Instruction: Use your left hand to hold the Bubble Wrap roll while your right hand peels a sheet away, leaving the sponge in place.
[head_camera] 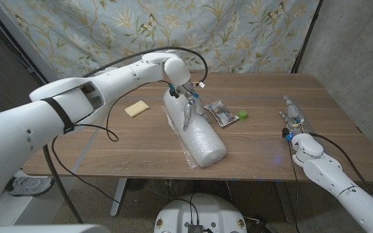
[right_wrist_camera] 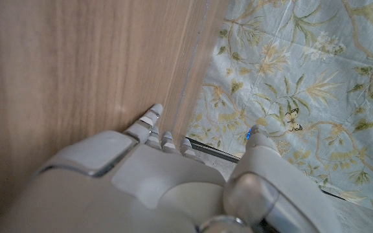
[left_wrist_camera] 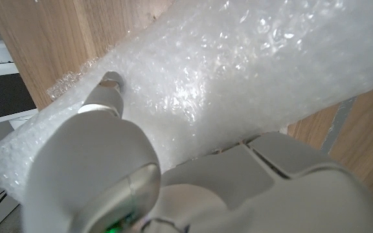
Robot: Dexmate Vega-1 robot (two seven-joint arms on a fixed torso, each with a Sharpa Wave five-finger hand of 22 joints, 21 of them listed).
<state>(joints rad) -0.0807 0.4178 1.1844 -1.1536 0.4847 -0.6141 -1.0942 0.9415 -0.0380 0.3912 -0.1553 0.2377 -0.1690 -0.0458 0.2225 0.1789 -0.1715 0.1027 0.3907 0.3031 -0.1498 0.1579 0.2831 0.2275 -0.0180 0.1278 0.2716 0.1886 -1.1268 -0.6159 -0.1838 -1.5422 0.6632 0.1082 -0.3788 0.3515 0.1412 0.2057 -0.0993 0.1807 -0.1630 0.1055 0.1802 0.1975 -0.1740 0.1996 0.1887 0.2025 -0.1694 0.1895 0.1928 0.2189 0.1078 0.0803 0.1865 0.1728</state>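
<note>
Bubble wrap roll (head_camera: 195, 133): white, bumpy, lying slantwise on tabletop (head_camera: 109, 145). Left hand (head_camera: 185, 103) pressing far end, fingers spread. Right hand (head_camera: 291, 120) empty, fingers extended.

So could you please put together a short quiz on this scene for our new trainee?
1. True or false: the left robot hand rests on the bubble wrap roll.
2. Which lies nearest the green cap? A) the sponge B) the dark packet C) the right robot hand
3. Fill in: the right robot hand sits near the table's ____ edge, apart from the roll.

Key: 1 true; 2 B; 3 right.
</note>
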